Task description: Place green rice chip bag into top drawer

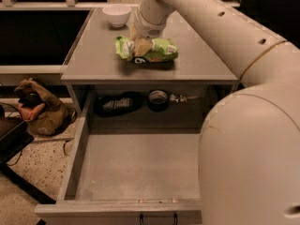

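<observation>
The green rice chip bag (157, 50) lies crinkled on the grey counter top (93, 55), near its middle. My gripper (139, 45) comes down from above on the bag's left half, its tan fingers (142, 46) closed over the foil. The bag looks slightly raised at the gripped end. The top drawer (77, 153) is pulled out wide open below the counter, with a flat grey floor that holds nothing and a small dark handle at its front edge.
A white bowl (116, 14) stands at the counter's back left. Behind the drawer, a dark flat item (115, 104) and a tape roll (158, 99) sit in the recess. A brown bag (40, 109) lies on the floor at left. My arm (248, 149) fills the right side.
</observation>
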Robot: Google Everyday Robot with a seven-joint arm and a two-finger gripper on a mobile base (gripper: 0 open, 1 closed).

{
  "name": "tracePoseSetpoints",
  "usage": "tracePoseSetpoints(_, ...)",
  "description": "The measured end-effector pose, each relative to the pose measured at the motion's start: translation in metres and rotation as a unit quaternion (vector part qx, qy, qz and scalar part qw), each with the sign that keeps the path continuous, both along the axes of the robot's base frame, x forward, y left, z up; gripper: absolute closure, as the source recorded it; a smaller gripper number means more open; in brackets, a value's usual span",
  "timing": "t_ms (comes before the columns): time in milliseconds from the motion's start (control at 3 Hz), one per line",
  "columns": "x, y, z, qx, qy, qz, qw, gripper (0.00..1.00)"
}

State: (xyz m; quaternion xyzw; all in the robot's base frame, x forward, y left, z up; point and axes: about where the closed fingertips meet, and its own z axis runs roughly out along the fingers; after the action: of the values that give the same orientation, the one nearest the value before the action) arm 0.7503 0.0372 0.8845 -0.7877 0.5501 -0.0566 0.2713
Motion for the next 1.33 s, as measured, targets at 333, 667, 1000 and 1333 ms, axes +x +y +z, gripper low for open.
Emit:
tracePoseSetpoints(333,-0.035,-0.014,0.024,0.030,0.001,-0.003,0.9995,1.00)
tracePoseSetpoints(667,-0.079,-0.031,0.040,0.065,0.007,-0.005,0.9979,1.00)
tracePoseSetpoints(1000,-0.113,-0.043,0.043,0.080,0.017,-0.003,0.9967,1.00)
tracePoseSetpoints(1333,-0.134,-0.046,0.033,0.101,0.028,0.000,0.9945,1.00)
